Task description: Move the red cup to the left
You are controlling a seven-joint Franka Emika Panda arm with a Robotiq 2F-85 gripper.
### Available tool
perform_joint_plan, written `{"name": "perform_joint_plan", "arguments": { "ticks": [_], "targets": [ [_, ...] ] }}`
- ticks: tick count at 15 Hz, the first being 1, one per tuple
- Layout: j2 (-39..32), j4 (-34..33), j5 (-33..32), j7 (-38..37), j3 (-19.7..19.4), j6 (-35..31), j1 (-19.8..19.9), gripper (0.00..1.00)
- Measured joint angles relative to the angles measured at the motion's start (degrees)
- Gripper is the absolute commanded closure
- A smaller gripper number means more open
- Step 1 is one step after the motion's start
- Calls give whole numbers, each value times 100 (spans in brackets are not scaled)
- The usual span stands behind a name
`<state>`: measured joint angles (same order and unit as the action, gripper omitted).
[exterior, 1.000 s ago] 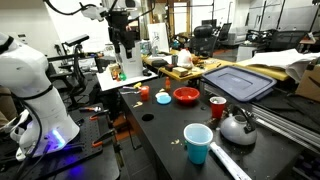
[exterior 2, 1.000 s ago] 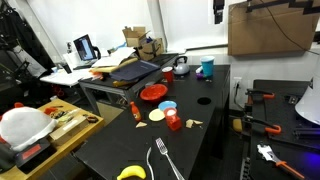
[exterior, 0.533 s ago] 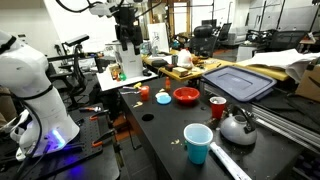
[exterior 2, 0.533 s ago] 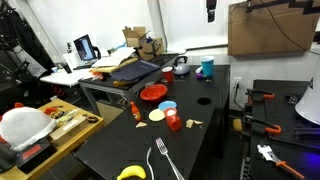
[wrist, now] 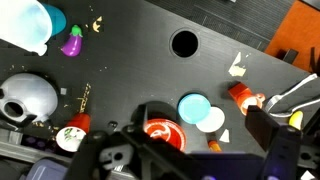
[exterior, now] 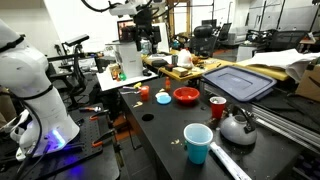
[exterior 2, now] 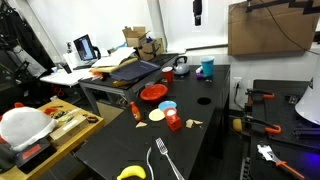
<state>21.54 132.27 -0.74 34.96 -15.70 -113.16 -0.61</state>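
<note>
The red cup [exterior: 217,106] stands upright on the black bench [exterior: 158,135], just beside the steel kettle [exterior: 237,127] and near the wide red bowl [exterior: 186,96]. A light-blue cup [exterior: 197,143] stands near the kettle on its other side. A small blue disc [exterior: 163,98] lies beside the bowl. In an exterior view a fork [exterior 2: 165,160] and a banana [exterior 2: 130,173] lie well apart from the cup. The claw [exterior 2: 198,12] hangs high above the bench. In the wrist view its fingers look spread wide and hold nothing.
</note>
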Motion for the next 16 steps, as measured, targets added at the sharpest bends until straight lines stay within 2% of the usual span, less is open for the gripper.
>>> {"name": "perform_joint_plan", "arguments": {
  "ticks": [8,16],
  "targets": [
    [-1552,-1228,296,827,41,-104,60,0],
    [-3026,-2598,443,1118,494,-98,546,0]
  ]
}}
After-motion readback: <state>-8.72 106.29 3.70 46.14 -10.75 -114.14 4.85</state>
